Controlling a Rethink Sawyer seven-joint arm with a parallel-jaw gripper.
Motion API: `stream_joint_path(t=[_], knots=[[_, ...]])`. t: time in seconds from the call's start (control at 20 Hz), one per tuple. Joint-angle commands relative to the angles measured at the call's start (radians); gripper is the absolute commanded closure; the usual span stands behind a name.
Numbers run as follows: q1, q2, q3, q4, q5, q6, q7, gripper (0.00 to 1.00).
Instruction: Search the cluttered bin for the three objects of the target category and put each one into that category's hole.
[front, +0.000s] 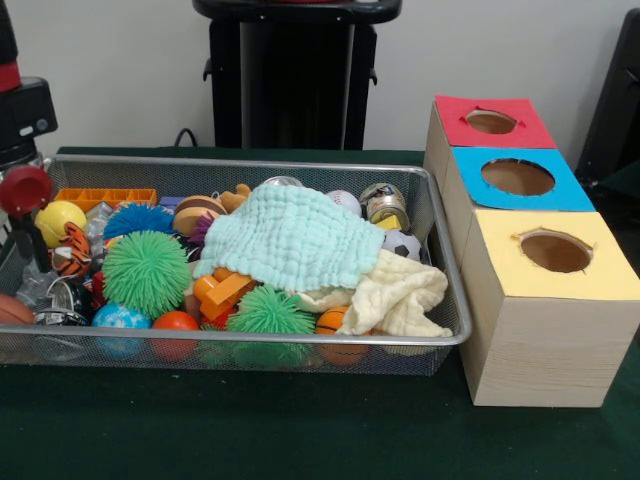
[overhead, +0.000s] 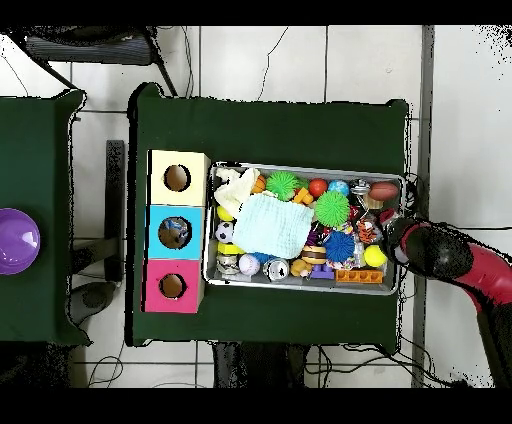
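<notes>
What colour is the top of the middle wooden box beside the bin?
Blue: the middle box's top is blue around its round hole, clearest in the front view.

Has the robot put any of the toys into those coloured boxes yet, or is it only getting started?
It looks barely started. The bin is packed with toys, and a mint cloth and a cream cloth cover part of the pile. The red hole and yellow hole look empty; something may sit in the blue hole. The arm hangs over one end of the bin, visibly carrying nothing. Searching and all three drops seem left.
</notes>
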Motion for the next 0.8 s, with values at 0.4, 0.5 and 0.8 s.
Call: stream_joint_path(t=[0.4, 0.5, 0.8], knots=[[0.002, 0.072, 0.045, -0.022, -0.054, 0.053, -0.302, 0.00], [0.001, 0.073, 0.043, -0.044, -0.061, 0.053, -0.312, 0.00], [0.002, 0.069, 0.037, -0.121, -0.076, 0.080, -0.352, 0.00]])
